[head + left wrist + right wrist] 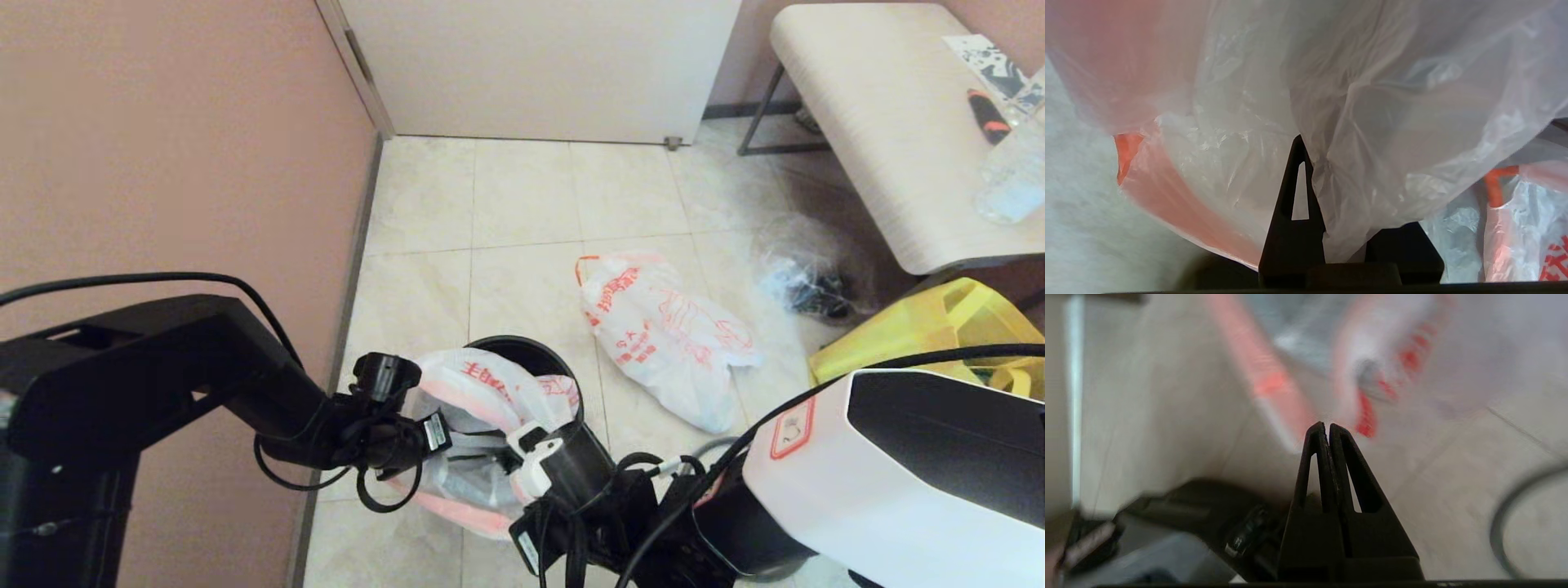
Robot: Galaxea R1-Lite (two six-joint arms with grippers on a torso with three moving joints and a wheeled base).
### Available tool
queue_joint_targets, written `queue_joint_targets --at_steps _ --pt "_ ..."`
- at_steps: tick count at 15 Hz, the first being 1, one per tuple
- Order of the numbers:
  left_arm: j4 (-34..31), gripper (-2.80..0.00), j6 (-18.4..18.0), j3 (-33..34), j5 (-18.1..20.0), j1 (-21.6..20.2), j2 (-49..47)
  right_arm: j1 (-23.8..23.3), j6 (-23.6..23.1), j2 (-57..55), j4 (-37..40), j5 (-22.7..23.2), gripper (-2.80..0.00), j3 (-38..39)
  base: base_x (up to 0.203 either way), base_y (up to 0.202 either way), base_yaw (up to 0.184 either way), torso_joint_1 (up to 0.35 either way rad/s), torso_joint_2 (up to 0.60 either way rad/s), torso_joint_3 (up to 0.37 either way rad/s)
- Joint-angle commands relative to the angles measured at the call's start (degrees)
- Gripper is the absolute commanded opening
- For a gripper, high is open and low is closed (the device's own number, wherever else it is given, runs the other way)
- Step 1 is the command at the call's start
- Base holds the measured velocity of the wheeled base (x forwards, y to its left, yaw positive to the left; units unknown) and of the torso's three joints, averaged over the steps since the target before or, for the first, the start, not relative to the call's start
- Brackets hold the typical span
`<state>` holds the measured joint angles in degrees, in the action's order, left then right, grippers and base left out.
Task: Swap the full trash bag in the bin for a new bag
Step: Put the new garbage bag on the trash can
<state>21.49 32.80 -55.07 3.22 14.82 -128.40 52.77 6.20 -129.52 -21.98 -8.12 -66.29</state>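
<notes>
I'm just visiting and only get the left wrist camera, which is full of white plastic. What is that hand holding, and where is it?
Observer: The head camera shows the left hand pinching the new bag, which is draped over the mouth of the bin.
Visitor: So where is the rubbish?
Observer: The full trash bag lies on the floor tiles beyond the bin, toward the robot's right.
Visitor: Is the other hand helping?
Observer: Not right now. The right wrist camera shows the right hand shut, with nothing between its fingers.
</notes>
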Motion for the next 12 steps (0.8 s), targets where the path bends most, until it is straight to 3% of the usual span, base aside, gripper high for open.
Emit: queue_joint_targets --at_steps 1,4,6,12 --pt "-0.3 -2.8 -0.2 -0.5 -0.1 0.2 -0.6 -0.4 -1.8 0.0 -1.6 1.0 -2.8 1.5 0.0 0.0 0.0 0.0 0.0 0.0" --pt "0.1 -2.8 -1.8 -0.7 -0.6 0.6 -0.6 -0.2 -2.2 0.3 -3.4 -2.6 -2.8 3.1 0.0 0.0 0.0 0.0 0.0 0.0" --pt "0.2 -2.8 -1.5 -1.0 -0.5 0.1 -0.4 0.1 -6.2 0.0 -8.0 -6.9 -2.8 5.6 0.0 0.0 0.0 0.0 0.0 0.0" --pt "0.2 -2.8 3.4 -3.5 -0.2 -1.0 0.5 -2.4 -10.2 -1.1 -11.4 -10.5 -2.8 1.3 0.0 0.0 0.0 0.0 0.0 0.0"
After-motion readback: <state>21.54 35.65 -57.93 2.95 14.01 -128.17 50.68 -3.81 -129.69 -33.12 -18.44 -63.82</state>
